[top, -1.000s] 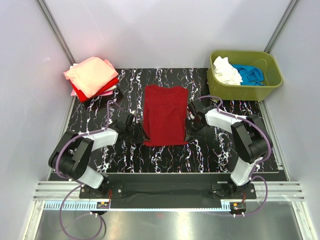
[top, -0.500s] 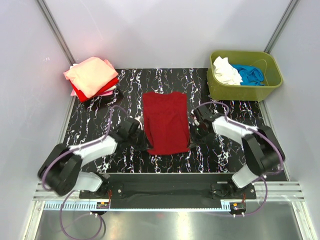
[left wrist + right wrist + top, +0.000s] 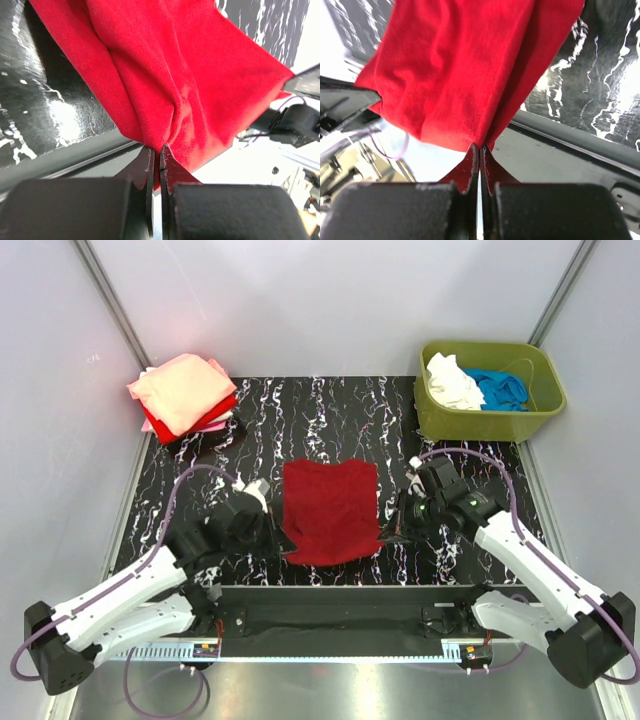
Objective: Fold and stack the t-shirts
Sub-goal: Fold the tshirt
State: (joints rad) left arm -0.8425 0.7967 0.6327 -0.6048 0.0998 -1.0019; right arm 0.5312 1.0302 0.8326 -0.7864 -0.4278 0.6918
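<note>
The dark red t-shirt is folded into a strip and held up by its near end over the middle of the black marbled table. My left gripper is shut on its near left corner. My right gripper is shut on its near right corner. The near edge sags between the two grippers. A stack of folded shirts with the salmon-pink one on top lies at the back left. White and blue shirts lie in the olive-green tub.
The tub stands at the back right corner. White walls enclose the table on three sides. A metal rail runs along the near edge by the arm bases.
Both grippers have pulled the dark red shirt's near end toward the arm bases and lifted it. The arms have drawn back and the shirt now looks shorter from above.
</note>
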